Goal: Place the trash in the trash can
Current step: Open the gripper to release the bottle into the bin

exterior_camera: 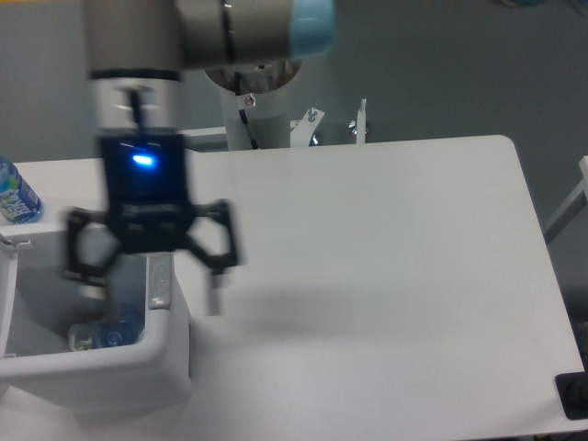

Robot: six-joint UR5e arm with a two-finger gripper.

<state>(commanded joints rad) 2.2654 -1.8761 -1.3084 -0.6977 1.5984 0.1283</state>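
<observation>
Gripper [152, 289] of the arm is shown blurred above the right rim of the trash can [92, 367], with its fingers spread wide and nothing held between them. A clear plastic bottle [108, 329] is seen lying inside the bin, near the bottom. The wrapper cannot be made out in the bin from this view. A blue-labelled bottle [14, 195] stands at the table's far left edge. The task is judged essentially complete for the bottle.
</observation>
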